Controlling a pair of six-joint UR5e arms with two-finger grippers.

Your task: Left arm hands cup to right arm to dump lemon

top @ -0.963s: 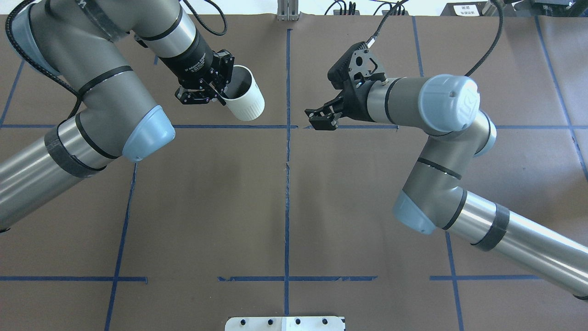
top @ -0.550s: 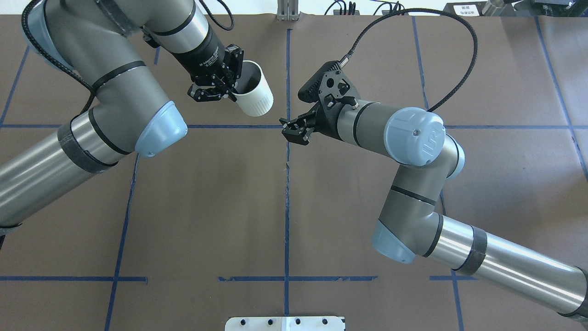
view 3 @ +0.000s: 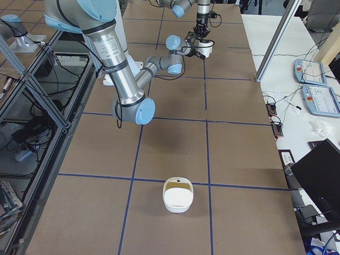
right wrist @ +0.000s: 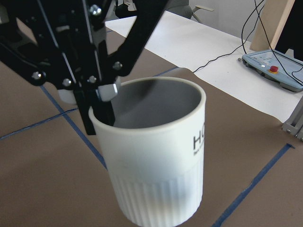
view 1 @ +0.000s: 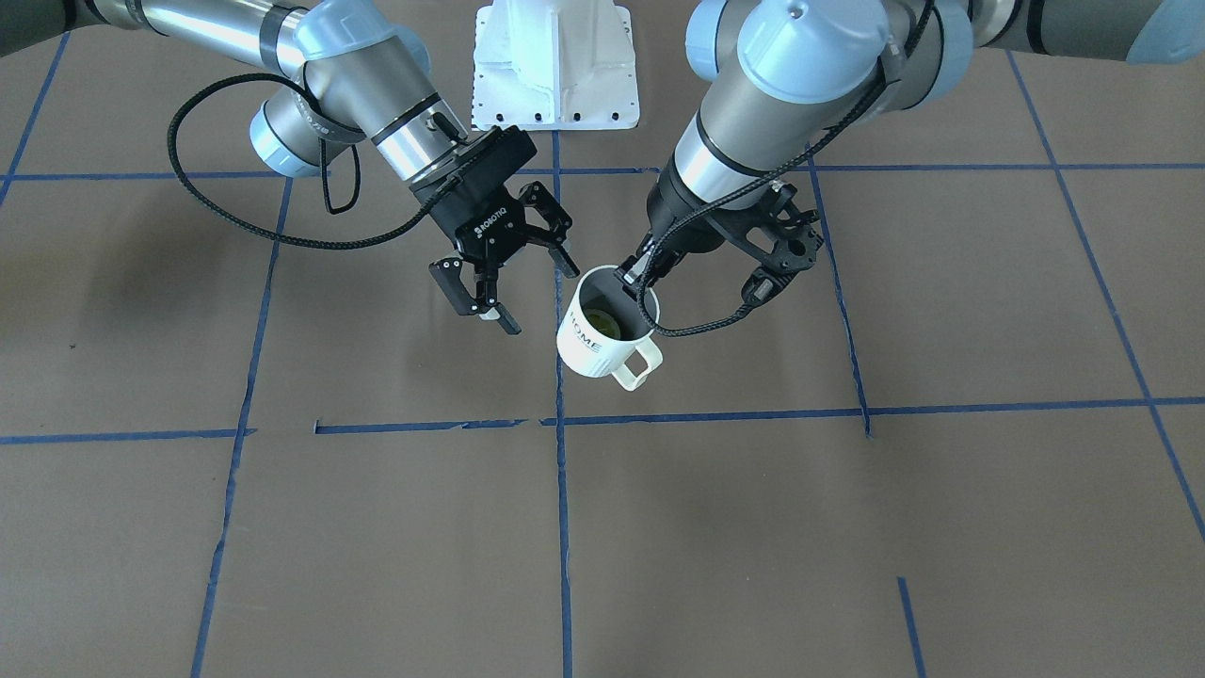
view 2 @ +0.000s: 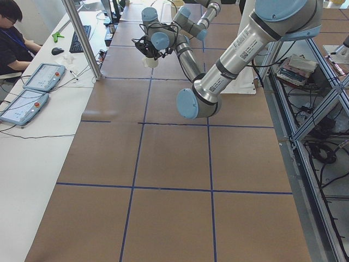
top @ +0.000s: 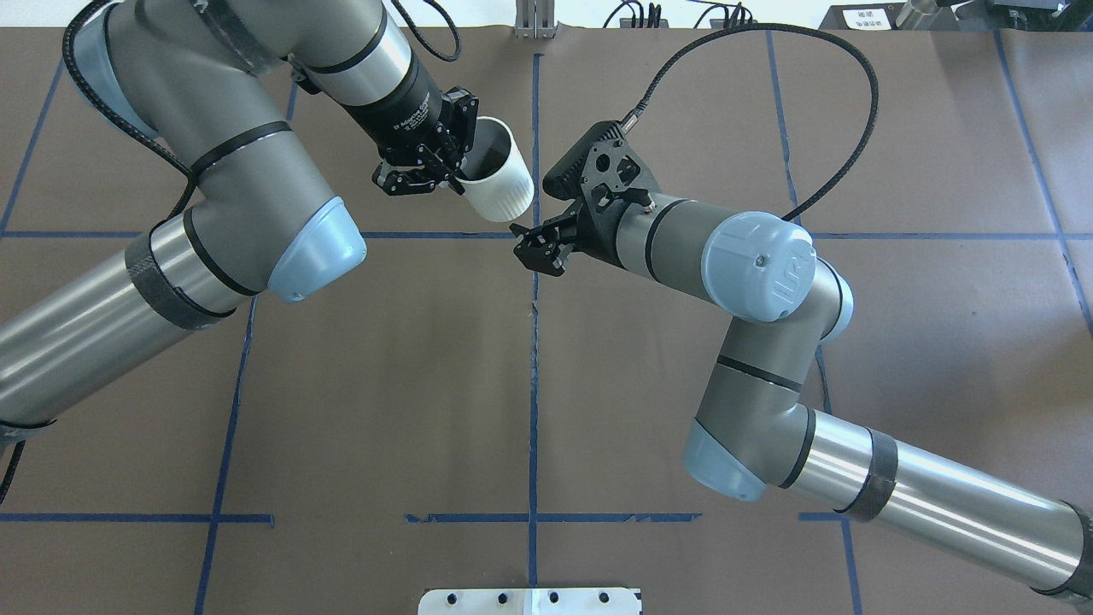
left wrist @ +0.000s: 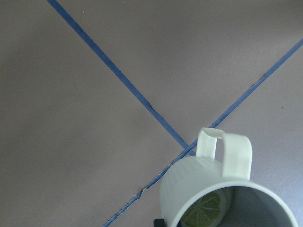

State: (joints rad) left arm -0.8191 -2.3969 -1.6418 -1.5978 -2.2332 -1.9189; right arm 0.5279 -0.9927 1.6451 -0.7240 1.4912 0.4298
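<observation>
The left arm's gripper (top: pixel 451 171) is shut on the rim of the cup (top: pixel 504 179), one finger inside and one outside. It holds the cup above the table near the centre line. The white ribbed mug (view 1: pixel 602 344) is slightly tilted, with its cream handle away from the robot. The lemon (view 1: pixel 602 323) lies inside it and also shows in the left wrist view (left wrist: pixel 206 210). The right arm's ROBOTIQ gripper (view 1: pixel 543 301) is open beside the cup, close but not touching; in the overhead view it (top: pixel 531 248) is just below the cup. The right wrist view shows the cup (right wrist: pixel 156 165) up close, with the left gripper's fingers (right wrist: pixel 99 109) on its rim.
Blue tape lines grid the brown table. A white mount plate (view 1: pixel 555 66) sits at the robot's base. A white bowl-like container (view 3: pixel 178 195) stands at the table's right end. An operator (view 2: pixel 11 33) sits at a side bench with teach pendants (view 2: pixel 43 76).
The left arm carried the cup rightward toward the centre line. The right arm swung left toward it, so the gap between gripper and cup has narrowed.
</observation>
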